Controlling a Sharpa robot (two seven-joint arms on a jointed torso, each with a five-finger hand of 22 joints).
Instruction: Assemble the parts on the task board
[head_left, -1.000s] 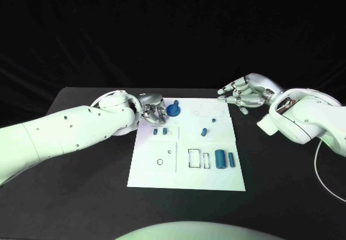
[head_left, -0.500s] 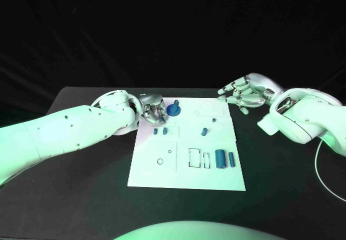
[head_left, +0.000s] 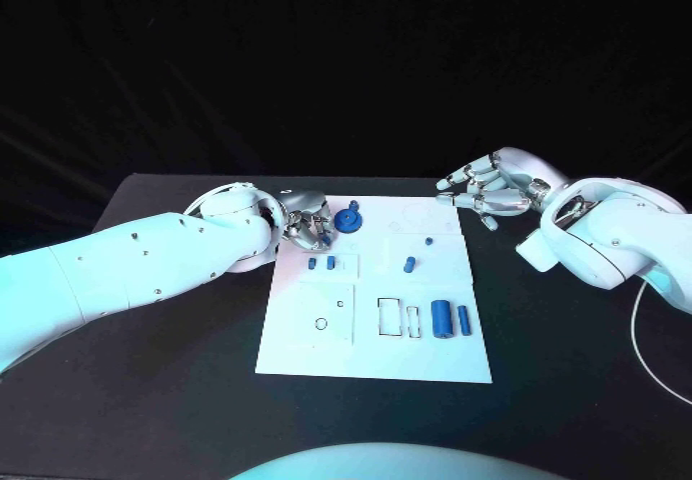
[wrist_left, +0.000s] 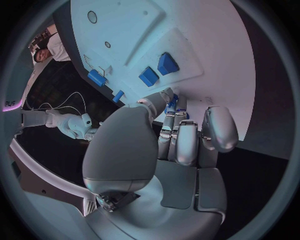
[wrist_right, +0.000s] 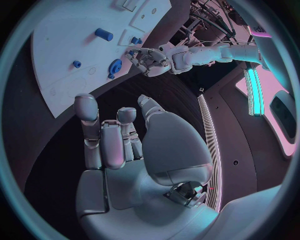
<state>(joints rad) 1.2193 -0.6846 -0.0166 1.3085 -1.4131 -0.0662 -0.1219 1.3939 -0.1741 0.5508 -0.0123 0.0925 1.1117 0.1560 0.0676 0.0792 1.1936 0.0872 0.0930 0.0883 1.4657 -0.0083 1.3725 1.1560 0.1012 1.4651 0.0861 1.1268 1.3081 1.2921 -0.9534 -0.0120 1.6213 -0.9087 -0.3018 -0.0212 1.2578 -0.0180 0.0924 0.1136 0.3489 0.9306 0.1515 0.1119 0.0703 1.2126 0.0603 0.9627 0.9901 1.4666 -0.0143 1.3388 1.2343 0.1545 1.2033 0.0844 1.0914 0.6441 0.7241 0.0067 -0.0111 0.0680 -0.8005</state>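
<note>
the left hand is seen at the far left corner of the white task board, its fingers curled around a small blue part beside the gear-shaped one; whether the part is actually pinched cannot be told. the right hand is held above the board's far right corner, fingers spread, nothing in it. two blue cylinders stand near the board's right edge.

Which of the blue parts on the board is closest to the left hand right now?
The small blue part at the left hand's fingertips. It sits right beside the left hand's fingers, while the other blue parts lie farther away.
</note>
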